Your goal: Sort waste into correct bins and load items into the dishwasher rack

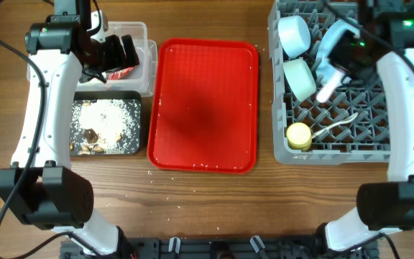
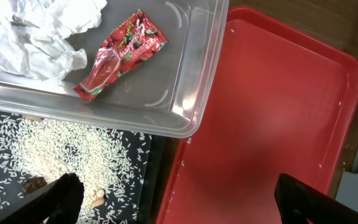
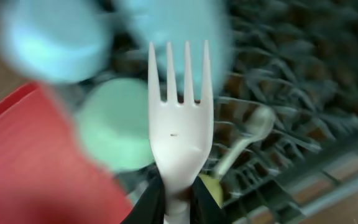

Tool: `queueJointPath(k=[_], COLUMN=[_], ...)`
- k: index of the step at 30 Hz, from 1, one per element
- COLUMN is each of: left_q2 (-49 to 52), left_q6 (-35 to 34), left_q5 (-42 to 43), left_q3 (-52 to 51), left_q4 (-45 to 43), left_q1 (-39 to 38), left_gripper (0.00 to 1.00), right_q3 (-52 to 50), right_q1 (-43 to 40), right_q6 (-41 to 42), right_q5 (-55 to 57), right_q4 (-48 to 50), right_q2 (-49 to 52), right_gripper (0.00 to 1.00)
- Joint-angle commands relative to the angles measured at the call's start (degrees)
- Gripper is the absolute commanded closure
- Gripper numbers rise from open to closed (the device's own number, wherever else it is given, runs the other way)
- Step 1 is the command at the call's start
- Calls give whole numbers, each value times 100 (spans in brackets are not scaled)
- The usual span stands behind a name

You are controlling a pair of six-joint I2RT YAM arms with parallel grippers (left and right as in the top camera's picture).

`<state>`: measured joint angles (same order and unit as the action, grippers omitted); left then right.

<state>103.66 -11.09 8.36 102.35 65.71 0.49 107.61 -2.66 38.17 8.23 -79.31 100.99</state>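
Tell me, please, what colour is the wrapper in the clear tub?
Red with pale print; the wrapper shows best in the left wrist view.

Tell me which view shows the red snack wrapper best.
Left wrist: the wrapper lies whole and sharp in the clear tub, print visible. Overhead shows only a small red sliver of it. Right wrist shows none of it.

Mid-table, the flat tray [image 1: 205, 108] is plain glossy red on brown wood grain. Toward the left edge, a clear tub [image 2: 194, 93] shows a red printed wrapper [image 2: 120, 53] and white tissue [image 2: 36, 31]. White grains [image 2: 67, 149] and brown bits [image 2: 35, 184] speckle the black tray [image 1: 134, 148]. The grey rack [image 1: 336, 149] carries pale blue bowls [image 1: 293, 32], a yellow cup [image 1: 298, 135] and a white spoon [image 3: 180, 124].
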Motion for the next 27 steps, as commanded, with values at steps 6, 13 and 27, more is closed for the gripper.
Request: queueJointPath(k=[6, 13, 27], left_q2=[-68, -68, -68], left_q6=[13, 13, 13], left_q5=[-35, -33, -33], left_q3=[79, 79, 79], left_q4=[-13, -13, -13], left_q1=[22, 22, 22], left_gripper=[0, 0, 0], right_q3=[-1799, -1648, -1375], right_q1=[-470, -470, -466], right_q6=[1735, 262, -1834], right_q5=[103, -542, -2227], right_q4=[859, 1001, 824], right_q2=[111, -221, -3670], right_gripper=[69, 56, 0])
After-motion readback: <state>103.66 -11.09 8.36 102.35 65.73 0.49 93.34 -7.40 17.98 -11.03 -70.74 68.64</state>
